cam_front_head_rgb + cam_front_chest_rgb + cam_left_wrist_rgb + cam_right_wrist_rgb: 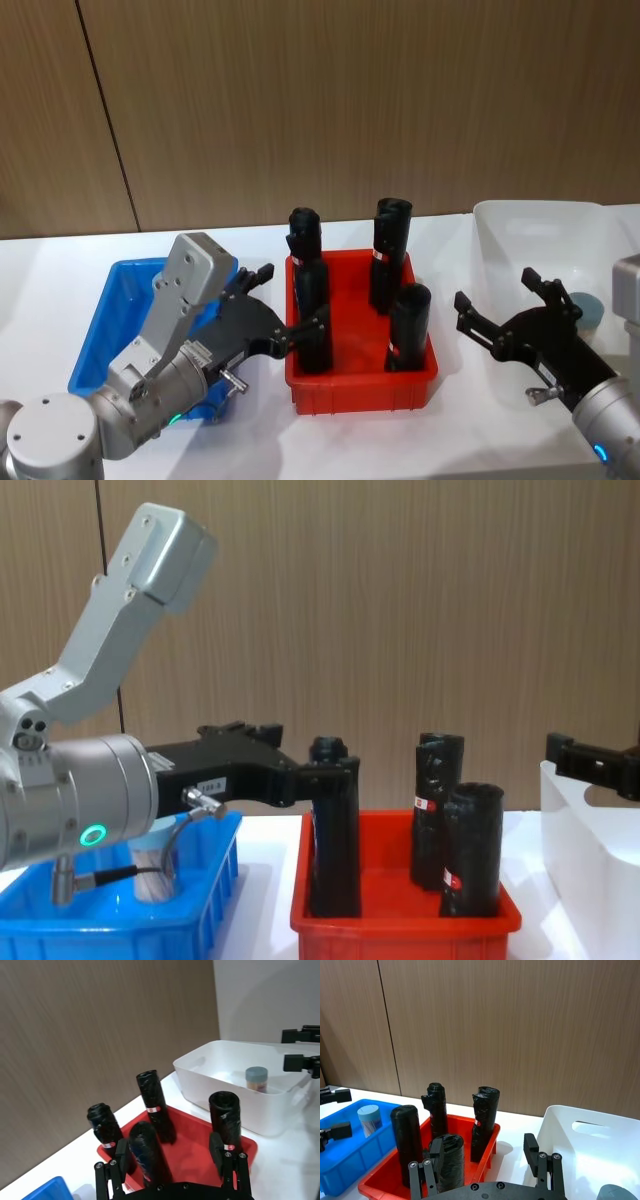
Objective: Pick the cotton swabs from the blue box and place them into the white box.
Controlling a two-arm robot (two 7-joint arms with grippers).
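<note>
Nearest the robot, above blue box right rim: saw left gripper, jaws apart, empty | spotted right gripper above white box, jaws apart, empty | found cotton swabs upright in blue box, second tub in white box | noted four black rolls standing in red bin

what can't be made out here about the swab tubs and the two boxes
- Head view: the arm of the left gripper covers most of the blue box, so how many cotton swabs lie there is unclear.
- Head view: the right gripper hides part of the swab tub in the white box.
- Chest view: the right edge cuts off the white box, and its wall hides the inside.
</note>
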